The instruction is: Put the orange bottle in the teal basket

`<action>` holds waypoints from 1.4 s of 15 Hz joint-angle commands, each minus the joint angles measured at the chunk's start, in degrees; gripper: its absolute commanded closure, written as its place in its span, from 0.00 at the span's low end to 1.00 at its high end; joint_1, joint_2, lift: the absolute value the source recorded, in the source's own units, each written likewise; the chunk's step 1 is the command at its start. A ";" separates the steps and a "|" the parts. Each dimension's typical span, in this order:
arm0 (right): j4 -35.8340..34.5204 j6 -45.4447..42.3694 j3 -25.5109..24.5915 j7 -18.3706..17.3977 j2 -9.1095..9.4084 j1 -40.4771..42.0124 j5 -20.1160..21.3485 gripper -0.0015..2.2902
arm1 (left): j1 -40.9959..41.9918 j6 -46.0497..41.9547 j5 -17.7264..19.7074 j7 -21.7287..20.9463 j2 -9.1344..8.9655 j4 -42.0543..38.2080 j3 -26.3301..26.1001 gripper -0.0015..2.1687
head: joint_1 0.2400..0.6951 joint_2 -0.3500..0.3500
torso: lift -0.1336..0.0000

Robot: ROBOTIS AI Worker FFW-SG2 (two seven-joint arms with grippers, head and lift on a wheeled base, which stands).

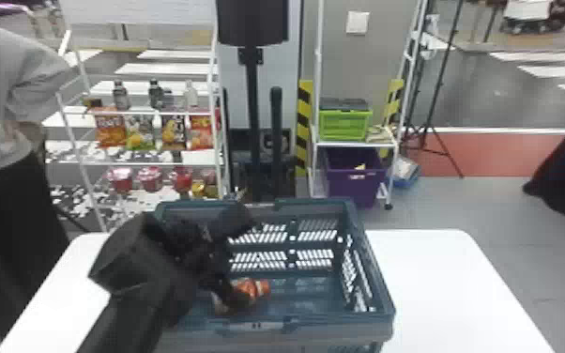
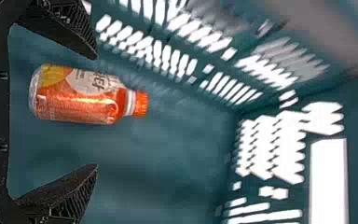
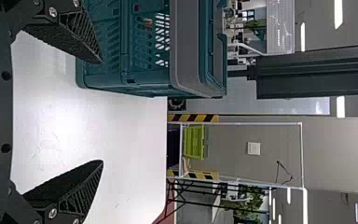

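In the head view my left gripper [image 1: 237,256] reaches down inside the teal basket [image 1: 382,286], over its left part. The orange bottle [image 1: 259,287] lies low in the basket, partly covered by a black finger. In the left wrist view the orange bottle [image 2: 81,95] lies between the spread fingers of my left gripper [image 2: 97,112], touching neither, with its orange cap pointing away from the palm. My right gripper [image 3: 103,112] is open and holds nothing, out beside the teal basket [image 3: 184,51] and above the table.
The basket stands on a white table [image 1: 427,281]. Behind it are a rack with snack bags [image 1: 173,132] and bottles, a dark post [image 1: 252,94], and a shelf holding a green crate [image 1: 345,124] and a purple bin [image 1: 354,183].
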 commanded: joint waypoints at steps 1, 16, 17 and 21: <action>0.00 0.00 -0.01 0.00 0.00 0.05 0.04 0.06 | 4.43 1.64 2.08 -0.24 -0.06 -12.21 5.47 0.04 | 0.57 0.50 | 1.00; -2.81 -1.06 0.61 0.09 -3.25 -0.39 -2.07 0.06 | 49.25 4.28 42.95 25.08 -2.23 -64.42 35.79 0.04 | 0.57 0.50 | 1.00; -3.07 -1.41 0.78 0.09 -3.69 -0.57 -2.33 0.06 | 53.12 -1.17 44.27 27.10 -2.23 -64.42 35.79 0.04 | 0.57 0.50 | 1.00; -4.57 -2.11 1.58 0.18 -5.10 -0.57 -3.03 0.06 | 63.84 -18.75 49.28 35.27 -2.23 -61.25 32.98 0.04 | 0.57 0.50 | 1.00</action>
